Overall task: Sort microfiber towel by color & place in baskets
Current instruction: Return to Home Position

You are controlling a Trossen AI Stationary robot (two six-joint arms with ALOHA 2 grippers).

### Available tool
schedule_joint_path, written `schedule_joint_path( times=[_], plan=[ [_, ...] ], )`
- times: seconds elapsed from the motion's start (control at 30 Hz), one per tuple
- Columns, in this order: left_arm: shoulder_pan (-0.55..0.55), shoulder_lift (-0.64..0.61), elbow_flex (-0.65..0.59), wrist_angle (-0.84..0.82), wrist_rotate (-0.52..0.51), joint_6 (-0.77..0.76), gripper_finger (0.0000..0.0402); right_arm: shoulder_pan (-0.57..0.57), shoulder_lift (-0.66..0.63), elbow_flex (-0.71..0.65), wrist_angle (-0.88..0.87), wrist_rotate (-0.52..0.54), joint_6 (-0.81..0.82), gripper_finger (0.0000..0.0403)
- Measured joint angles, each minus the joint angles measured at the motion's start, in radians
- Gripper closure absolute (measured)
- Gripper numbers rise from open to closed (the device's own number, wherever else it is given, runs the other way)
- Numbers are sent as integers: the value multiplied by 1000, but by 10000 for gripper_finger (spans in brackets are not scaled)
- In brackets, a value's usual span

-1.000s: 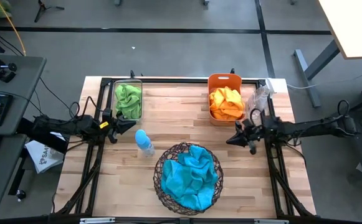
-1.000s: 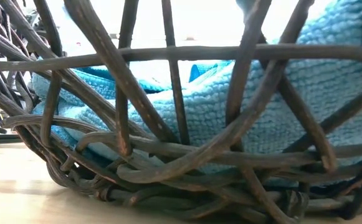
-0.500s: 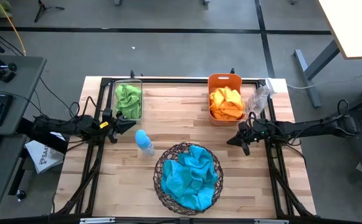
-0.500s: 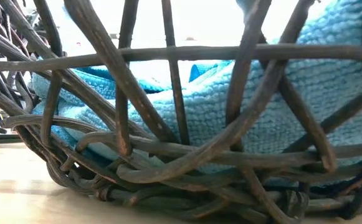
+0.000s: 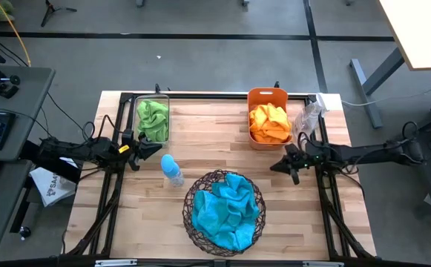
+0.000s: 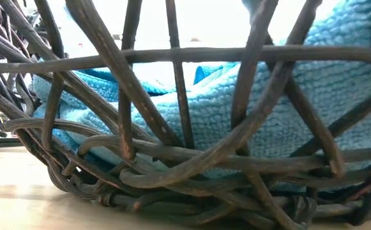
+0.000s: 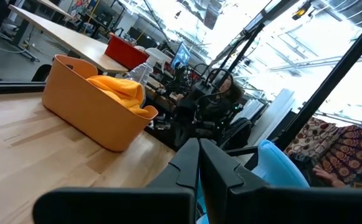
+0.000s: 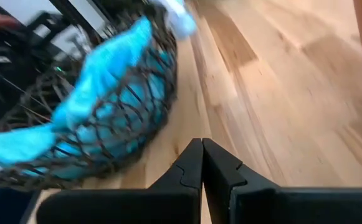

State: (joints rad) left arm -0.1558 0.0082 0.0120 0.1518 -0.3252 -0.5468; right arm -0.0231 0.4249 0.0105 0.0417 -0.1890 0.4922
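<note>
Ok so everything here hangs off the wire basket (image 5: 188, 202), which sits at the front edge of the table. The blue towels (image 5: 226, 211) are piled inside it, and the low view is just wicker with blue cloth behind it.

One step back from the wire basket, off its right shoulder, is the right gripper (image 5: 283, 166). Its fingers are pinched together on nothing, and in its own wrist view the basket lies ahead of them and off to one side. It's the nearer arm to the basket, and clear of the rim, not touching.

Off the basket's left shoulder is the little bottle (image 5: 170, 169), just beside the rim. A bit past it is the left gripper (image 5: 154, 150), also pinched closed and empty, parked by its side rail.

Farthest back from the basket are the green towels (image 5: 153, 117) in the clear bin (image 5: 137, 104) on the left and the orange towels (image 5: 268, 122) in the orange basket (image 5: 267, 93) on the right.

My read: nothing's left loose, so sorting looks finished. The right arm only has to pull back along its own axis, away from the basket.
</note>
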Motion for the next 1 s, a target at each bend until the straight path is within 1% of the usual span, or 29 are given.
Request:
schedule_joint_path(
  times=[0.33,0.43,0.53,1.0],
  plan=[
    [0,-3,0,-1,0,0,401,0,-272,0,5,2,4,402],
    [0,-5,0,1,0,0,401,0,-327,0,4,2,4,402],
    [0,-5,0,-4,0,0,401,0,-349,0,4,2,4,402],
    [-16,-5,0,-18,1,0,401,0,-346,-1,3,2,4,402]
  ],
)
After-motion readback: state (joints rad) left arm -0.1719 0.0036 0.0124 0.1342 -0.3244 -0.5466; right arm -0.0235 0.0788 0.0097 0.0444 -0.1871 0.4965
